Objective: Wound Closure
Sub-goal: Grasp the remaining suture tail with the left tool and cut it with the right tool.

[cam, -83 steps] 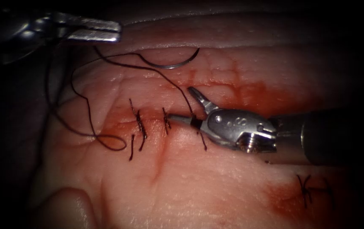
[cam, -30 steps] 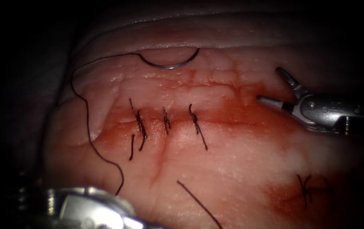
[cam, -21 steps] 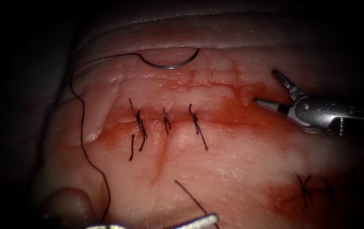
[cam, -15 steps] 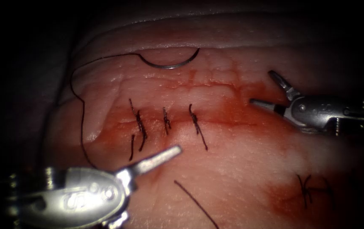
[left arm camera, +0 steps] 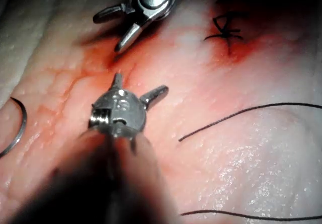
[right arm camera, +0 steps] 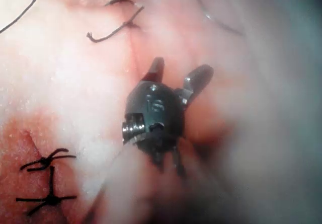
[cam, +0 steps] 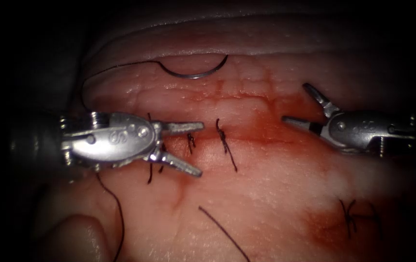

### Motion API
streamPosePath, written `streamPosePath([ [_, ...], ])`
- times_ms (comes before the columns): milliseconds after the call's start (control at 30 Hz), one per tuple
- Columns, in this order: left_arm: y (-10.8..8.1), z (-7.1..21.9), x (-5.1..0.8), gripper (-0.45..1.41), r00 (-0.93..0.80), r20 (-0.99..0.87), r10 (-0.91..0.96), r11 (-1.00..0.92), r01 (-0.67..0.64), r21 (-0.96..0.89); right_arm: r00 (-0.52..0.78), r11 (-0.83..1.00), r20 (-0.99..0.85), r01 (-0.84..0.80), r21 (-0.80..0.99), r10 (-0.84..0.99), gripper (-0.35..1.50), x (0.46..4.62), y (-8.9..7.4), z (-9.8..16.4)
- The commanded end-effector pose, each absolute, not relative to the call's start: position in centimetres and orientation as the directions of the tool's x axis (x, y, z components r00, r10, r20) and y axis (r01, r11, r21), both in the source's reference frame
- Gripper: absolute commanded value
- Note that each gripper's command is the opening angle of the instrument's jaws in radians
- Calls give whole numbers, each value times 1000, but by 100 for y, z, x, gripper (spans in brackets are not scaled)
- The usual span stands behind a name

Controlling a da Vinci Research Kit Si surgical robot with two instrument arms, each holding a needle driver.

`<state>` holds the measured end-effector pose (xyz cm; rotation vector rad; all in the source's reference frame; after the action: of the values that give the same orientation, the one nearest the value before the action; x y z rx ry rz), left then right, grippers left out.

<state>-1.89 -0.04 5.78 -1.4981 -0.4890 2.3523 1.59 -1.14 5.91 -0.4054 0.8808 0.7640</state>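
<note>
Pale tissue point(cam: 266, 194) stained with red fluid point(cam: 266, 131) carries the sutured cut, both tools hovering over it empty-jawed.

Left tool point(cam: 196, 149) lies over the left stitches point(cam: 155, 167), hiding most of them, its jaws apart and holding nothing; one more stitch shows between the jaws and another just beyond its tips. Right tool point(cam: 297, 104) sits at the right end of the cut, jaws spread, also holding nothing. Curved needle point(cam: 193, 73) rests free on the tissue above the cut, not driven in, with its thread point(cam: 106, 70) running left, then passing behind the left tool and down. A loose cut end of thread point(cam: 222, 233) lies below the cut, and an older stitch point(cam: 351, 216) sits in a red patch at the lower right.
</note>
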Motion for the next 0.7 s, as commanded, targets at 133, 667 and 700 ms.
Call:
streamPosePath([
  [133, -16, 604, -209, 32, -417, -808, 415, -903, -85, -420, 403, 672, -810, -740, -15, 426, 137, 166, -118, 600],
  [667, -39, 660, -246, 10, -567, -764, 308, -942, -72, -327, 411, 677, -809, -736, -22, 421, 137, 167, -120, 602],
  [700, -40, 663, -246, 10, -573, -763, 300, -945, -67, -322, 411, 677, -809, -736, -22, 421, 137, 168, -120, 602],
])
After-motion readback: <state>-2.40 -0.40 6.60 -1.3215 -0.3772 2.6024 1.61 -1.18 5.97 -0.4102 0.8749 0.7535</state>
